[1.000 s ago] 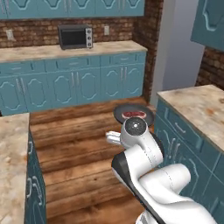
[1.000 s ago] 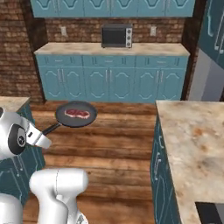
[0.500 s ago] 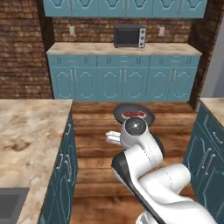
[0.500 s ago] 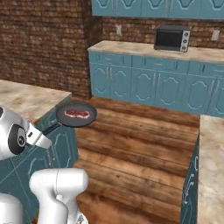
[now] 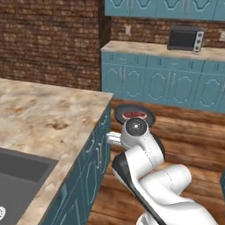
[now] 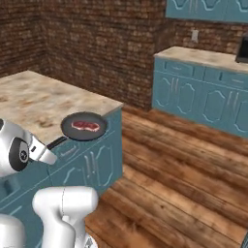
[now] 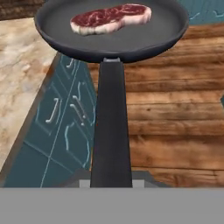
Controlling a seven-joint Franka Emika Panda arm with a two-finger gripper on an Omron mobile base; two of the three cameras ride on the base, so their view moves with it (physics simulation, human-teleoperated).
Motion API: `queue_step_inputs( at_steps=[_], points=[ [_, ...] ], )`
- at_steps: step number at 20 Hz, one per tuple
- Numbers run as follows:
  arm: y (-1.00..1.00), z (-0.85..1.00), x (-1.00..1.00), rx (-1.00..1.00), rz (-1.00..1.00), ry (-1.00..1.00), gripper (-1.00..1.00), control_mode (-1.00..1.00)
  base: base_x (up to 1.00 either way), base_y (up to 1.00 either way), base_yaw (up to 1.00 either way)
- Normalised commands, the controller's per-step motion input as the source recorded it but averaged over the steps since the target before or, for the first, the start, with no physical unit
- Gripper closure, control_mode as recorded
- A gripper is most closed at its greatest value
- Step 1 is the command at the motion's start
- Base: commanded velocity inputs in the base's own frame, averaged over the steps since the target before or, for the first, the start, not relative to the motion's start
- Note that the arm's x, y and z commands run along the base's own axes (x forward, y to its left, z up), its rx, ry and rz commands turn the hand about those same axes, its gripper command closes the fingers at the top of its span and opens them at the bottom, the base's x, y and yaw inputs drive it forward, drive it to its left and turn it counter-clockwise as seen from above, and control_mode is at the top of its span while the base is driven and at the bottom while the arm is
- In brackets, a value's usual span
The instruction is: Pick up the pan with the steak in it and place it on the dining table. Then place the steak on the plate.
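My gripper (image 7: 111,183) is shut on the long black handle of the dark pan (image 7: 131,41), which hangs level in the air. The red, white-marbled steak (image 7: 109,18) lies flat in the pan's far half. From the right base camera, the pan (image 6: 85,127) with the steak (image 6: 85,126) floats just past the corner of a beige speckled stone top on a teal base (image 6: 38,97), the dining table by its look, with the gripper (image 6: 52,145) on the handle. In the left base view the pan (image 5: 145,118) and steak (image 5: 134,115) peek out beyond the arm's wrist. The plate is out of view.
A sink (image 5: 17,176) is sunk into the near end of the stone top (image 5: 44,110). Teal cabinets with a counter (image 5: 154,48) and a toaster oven (image 5: 186,38) line the brick back wall. Wooden floor (image 6: 184,164) lies between.
The whole scene has swung across both base views, so the base has turned; the stone top now lies near on the left. The pan stays held the same way.
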Motion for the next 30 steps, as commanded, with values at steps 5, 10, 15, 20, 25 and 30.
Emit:
queue_step_inputs(
  at_steps=[5, 10, 15, 20, 25, 30],
  points=[
    [0.00, 0.00, 0.00, 0.00, 0.00, 0.00, 1.00, 1.00, -0.08, 0.00, 0.50],
    [0.00, 0.00, 0.00, 0.00, 0.00, 0.00, 1.00, 1.00, -0.08, 0.00, 0.50],
    [0.00, 0.00, 0.00, 0.00, 0.00, 0.00, 1.00, 1.00, -0.08, 0.00, 0.50],
    [0.00, 0.00, 0.00, 0.00, 0.00, 0.00, 1.00, 1.00, -0.08, 0.00, 0.50],
    [0.00, 0.00, 0.00, 0.00, 0.00, 0.00, 1.00, 1.00, -0.09, 0.00, 0.50],
    [0.00, 0.00, 0.00, 0.00, 0.00, 0.00, 1.00, 1.00, -0.09, 0.00, 0.50]
  ],
)
